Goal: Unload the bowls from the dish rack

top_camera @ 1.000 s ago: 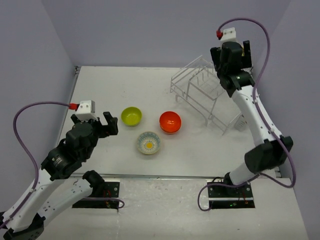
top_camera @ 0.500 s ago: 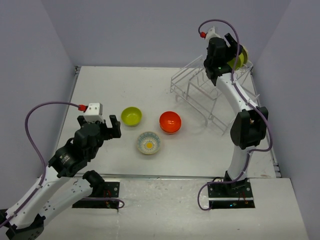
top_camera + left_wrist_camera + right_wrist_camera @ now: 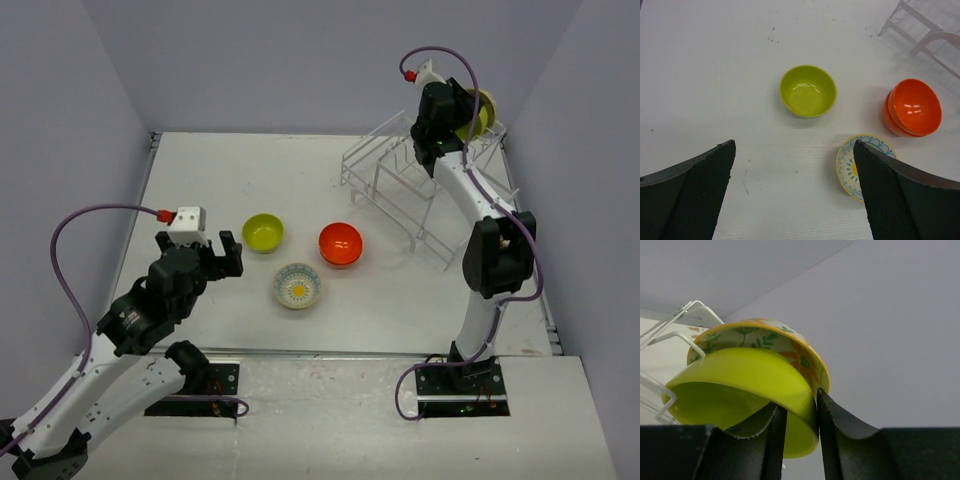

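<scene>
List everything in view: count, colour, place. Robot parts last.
dish rack: one, white wire, far right of table.
table yellow-green bowl: one, yellow-green, mid-table left.
orange-red bowl: at least one, orange-red, table centre.
flower bowl: one, cream, yellow flower, nearest arms.
rack yellow-green bowl: one, yellow-green, rack's far end.
leaf-print bowl: one, cream, orange rim, behind it.
left tool: one, black, open above the table.
right tool: one, black, closing on the rack yellow-green bowl's rim.

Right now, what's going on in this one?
The right gripper is closing on the rim of the racked yellow-green bowl, which sits in the dish rack with a leaf-patterned bowl nested behind it. The left gripper hangs open over the table, where a loose yellow-green bowl, an orange-red bowl and a flower-patterned bowl already sit.
</scene>
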### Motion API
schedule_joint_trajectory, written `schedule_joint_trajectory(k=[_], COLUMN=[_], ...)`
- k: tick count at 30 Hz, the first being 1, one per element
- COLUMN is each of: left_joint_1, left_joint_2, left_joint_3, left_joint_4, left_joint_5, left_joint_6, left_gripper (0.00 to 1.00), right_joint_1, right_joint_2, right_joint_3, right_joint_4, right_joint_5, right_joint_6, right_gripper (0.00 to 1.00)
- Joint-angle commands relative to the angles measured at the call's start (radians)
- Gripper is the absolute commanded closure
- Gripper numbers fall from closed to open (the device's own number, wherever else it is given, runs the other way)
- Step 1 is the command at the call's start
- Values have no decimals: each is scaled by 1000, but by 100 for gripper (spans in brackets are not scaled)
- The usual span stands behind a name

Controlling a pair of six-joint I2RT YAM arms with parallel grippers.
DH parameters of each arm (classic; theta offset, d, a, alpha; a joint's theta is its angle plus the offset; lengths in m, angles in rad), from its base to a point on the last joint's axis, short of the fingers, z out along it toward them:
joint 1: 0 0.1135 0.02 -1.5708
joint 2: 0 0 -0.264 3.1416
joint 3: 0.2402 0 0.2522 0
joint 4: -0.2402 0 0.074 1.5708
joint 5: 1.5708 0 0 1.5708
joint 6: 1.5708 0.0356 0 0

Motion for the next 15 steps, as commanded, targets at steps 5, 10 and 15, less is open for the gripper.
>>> schedule_joint_trajectory(k=[5, 10, 15], left_joint_1=[10, 15, 23], left_joint_2=[38, 39, 45], left_joint_3=[0, 0, -2], left_joint_4=[34, 37, 41], left_joint_5=[-6, 0, 8], left_joint_6=[20, 23, 26], left_gripper=[0, 0, 0], right_joint_1=[-3, -3, 0], right_joint_2=[-38, -49, -78], right_joint_3=[-68, -79, -101], right_joint_4=[151, 193, 262], right_joint_5=[9, 18, 36], right_joint_6=[-48, -63, -103], right_gripper=[78, 94, 100])
